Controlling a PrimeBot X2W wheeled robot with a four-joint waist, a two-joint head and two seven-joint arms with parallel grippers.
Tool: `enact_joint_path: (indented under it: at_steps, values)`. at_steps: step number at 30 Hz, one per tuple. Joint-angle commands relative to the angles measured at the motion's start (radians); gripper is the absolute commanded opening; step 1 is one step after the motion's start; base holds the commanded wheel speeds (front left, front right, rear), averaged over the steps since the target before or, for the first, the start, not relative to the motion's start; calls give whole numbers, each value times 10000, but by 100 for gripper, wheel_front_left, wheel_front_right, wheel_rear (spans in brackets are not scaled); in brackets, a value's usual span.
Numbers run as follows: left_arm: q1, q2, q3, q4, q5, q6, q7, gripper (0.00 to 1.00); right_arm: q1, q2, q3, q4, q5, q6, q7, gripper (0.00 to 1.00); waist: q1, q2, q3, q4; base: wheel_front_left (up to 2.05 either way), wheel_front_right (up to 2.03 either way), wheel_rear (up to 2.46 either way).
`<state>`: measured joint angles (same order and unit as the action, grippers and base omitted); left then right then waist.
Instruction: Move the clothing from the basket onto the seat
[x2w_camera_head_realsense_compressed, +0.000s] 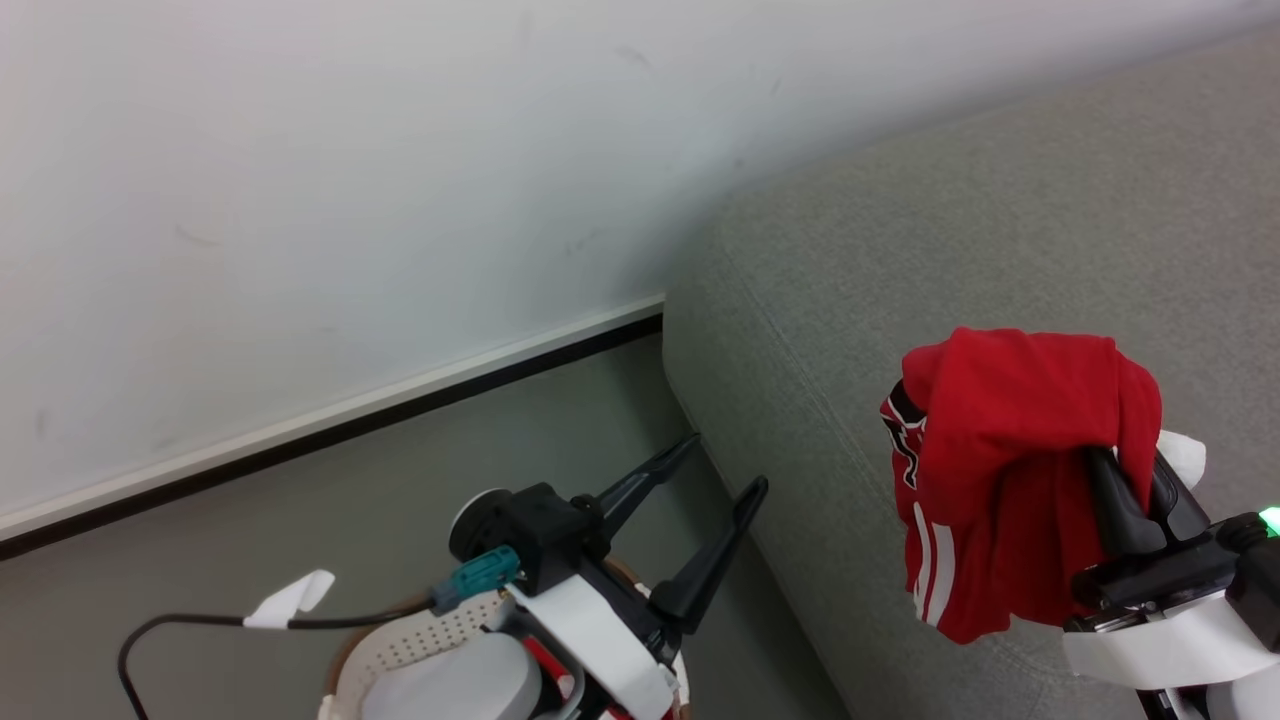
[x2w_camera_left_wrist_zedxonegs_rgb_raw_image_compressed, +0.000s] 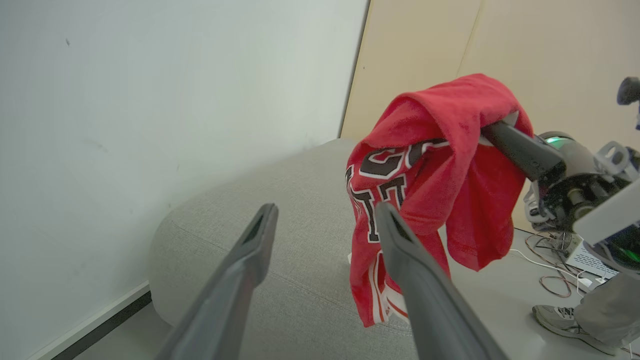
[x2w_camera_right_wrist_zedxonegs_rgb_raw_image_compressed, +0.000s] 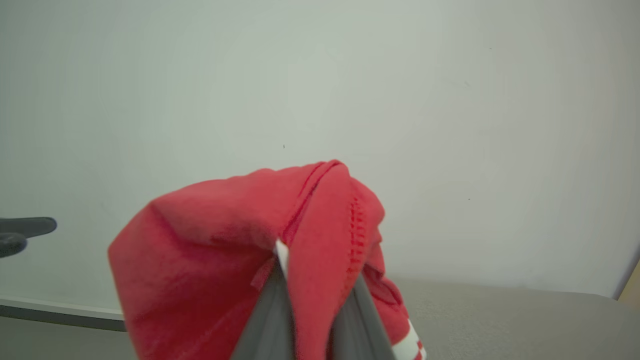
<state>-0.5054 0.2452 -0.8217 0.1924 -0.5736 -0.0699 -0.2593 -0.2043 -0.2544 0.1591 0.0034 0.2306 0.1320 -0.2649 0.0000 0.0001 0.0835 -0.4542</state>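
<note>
- Right jaws clamped on red clothing (x2w_camera_head_realsense_compressed: 1000, 450), draped over them, hanging over the seat (x2w_camera_head_realsense_compressed: 1000, 200) near its front edge
- Left jaws wide apart, empty, above the basket (x2w_camera_head_realsense_compressed: 430, 635)
- Step in hand: carrying to seat; next likely calls for lowering, then letting go
- Right arm reaches forward, jaws tilted upward

My left gripper (x2w_camera_head_realsense_compressed: 725, 462) has two long, dark, tapering fingers (x2w_camera_head_realsense_compressed: 712, 562) on a black housing (x2w_camera_head_realsense_compressed: 545, 525). A teal connector (x2w_camera_head_realsense_compressed: 480, 578) feeds a black cable (x2w_camera_head_realsense_compressed: 200, 622) tagged with white tape (x2w_camera_head_realsense_compressed: 292, 598). White bands (x2w_camera_head_realsense_compressed: 600, 640) wrap both wrists; a green light (x2w_camera_head_realsense_compressed: 1270, 520) glows on my right.
</note>
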Motion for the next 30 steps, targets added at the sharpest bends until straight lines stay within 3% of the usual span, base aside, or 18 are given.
enact_joint_path:
  at_steps: [1, 8, 15, 23, 30]
  values:
    - [85, 107, 0, 55, 108, -13, -31, 100, 98, 5, -43, -103, -64, -25, 8, 0, 0, -1, 185, -192, 0, 0, 0]
    - [-149, 166, 0, 27, 443, -33, -49, 100, -243, -59, -27, -132, -67, -25, 8, 0, 0, -1, 612, -258, 0, 0, 0]
    - [-610, 661, -161, -259, 948, -91, 97, 100, -1557, -413, -234, 470, 83, -25, 9, 0, 0, -1, 1660, 225, 0, 0, 0]
    - [-1218, 1409, -225, -913, 1451, -179, 291, 100, -3648, -1161, -1227, 1164, 185, -25, 126, 0, 0, -1, 3276, 985, 0, 0, 0]
    - [-1609, 2003, -126, -1502, 1685, -262, 446, 100, -5106, -1865, -2784, 1505, 183, -25, 584, 0, 0, -1, 4515, 1436, 0, 0, 0]
